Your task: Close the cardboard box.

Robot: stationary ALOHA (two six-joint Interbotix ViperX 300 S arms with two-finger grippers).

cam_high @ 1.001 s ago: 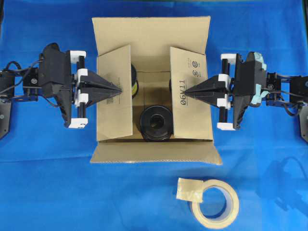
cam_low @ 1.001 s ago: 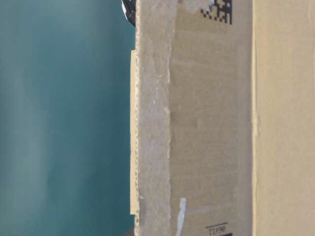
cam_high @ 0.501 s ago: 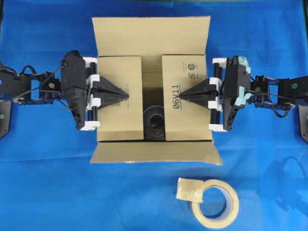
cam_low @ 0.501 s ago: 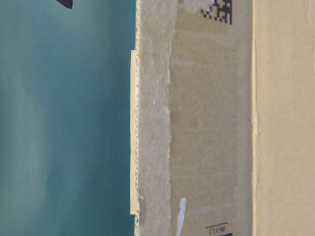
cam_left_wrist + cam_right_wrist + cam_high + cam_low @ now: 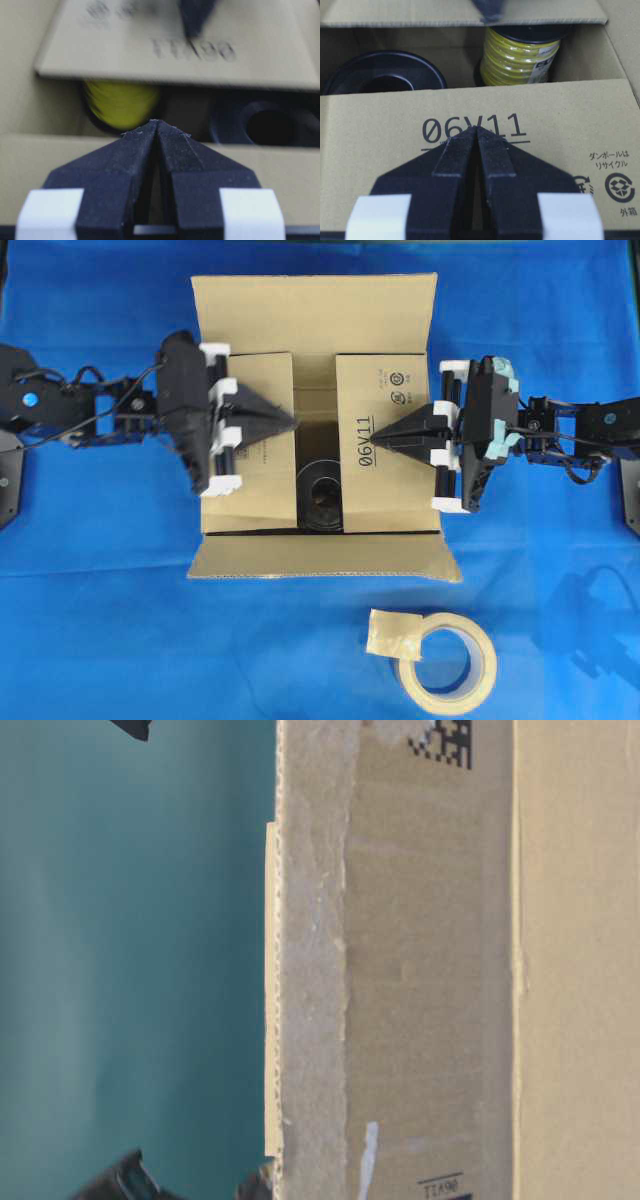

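While both side flaps lie folded inward, these lines tell how things stand.

Box: the large brown corrugated cardboard box (image 5: 315,420) sits in the middle of the blue cloth-covered surface (image 5: 100,620), its far and near long flaps spread outward and flat.
Left flap: the brown left side flap (image 5: 262,490) is folded over the opening, slightly tilted at its near edge.
Right flap: the right side flap printed "06V11" (image 5: 395,480) lies level over the opening; recycling marks with Japanese text show on it in the right wrist view.
Gap: a dark strip of opening between the two side flaps is uncovered.
Contents: a black round spool (image 5: 322,495) shows through the gap, and a spool wound with yellow cord (image 5: 520,50) stands beside it inside the box.
Left gripper: the black pointed left gripper (image 5: 290,424) has its jaws pressed together with nothing between them; its tip rests over the inner edge of the left flap.
Right gripper: the black pointed right gripper (image 5: 374,441) also has its jaws together and empty, its tip lying on the printed flap at the "06V11" mark.
Tape: a beige roll of tape (image 5: 445,658) with a loose end lies on the surface, near the box's front flap but apart from it.
Table-level view: the box's side wall (image 5: 420,970) fills the right part of the frame, bearing a square code mark and worn tape strips.
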